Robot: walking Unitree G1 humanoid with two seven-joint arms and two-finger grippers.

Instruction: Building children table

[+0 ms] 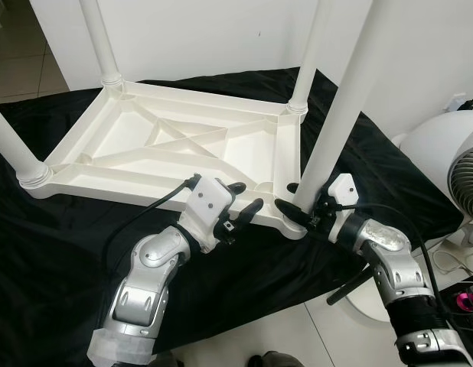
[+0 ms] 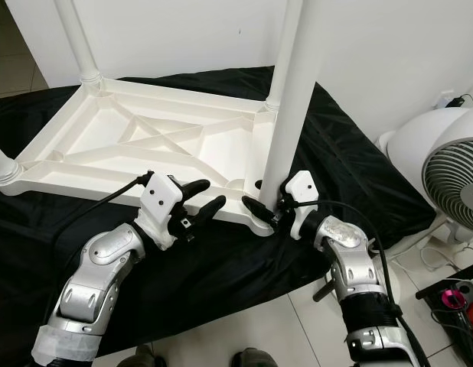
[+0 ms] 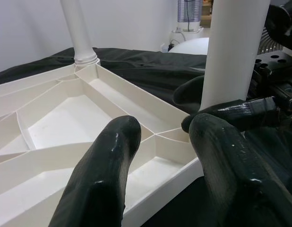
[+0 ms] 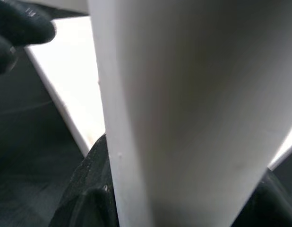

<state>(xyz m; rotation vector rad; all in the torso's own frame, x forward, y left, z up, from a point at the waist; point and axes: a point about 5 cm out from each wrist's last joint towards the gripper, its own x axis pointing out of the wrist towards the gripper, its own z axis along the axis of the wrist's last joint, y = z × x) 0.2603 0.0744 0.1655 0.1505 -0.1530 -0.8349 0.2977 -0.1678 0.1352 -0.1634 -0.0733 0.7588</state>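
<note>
Left arm: silver, elbow bent, forearm angled up and inward toward centre. Left gripper [image 1: 248, 200] held level; two black fingers [image 3: 106, 170] spread apart with a clear gap, nothing between them. A black cable loops off the white wrist housing.

Right arm: silver, rises from lower right, forearm angled inward and up, wrist turned toward centre. Right gripper [image 1: 295, 212] is low; its black fingers [image 2: 256, 207] sit on either side of a white post, closed against it. The white camera block sits on top of the wrist.
</note>
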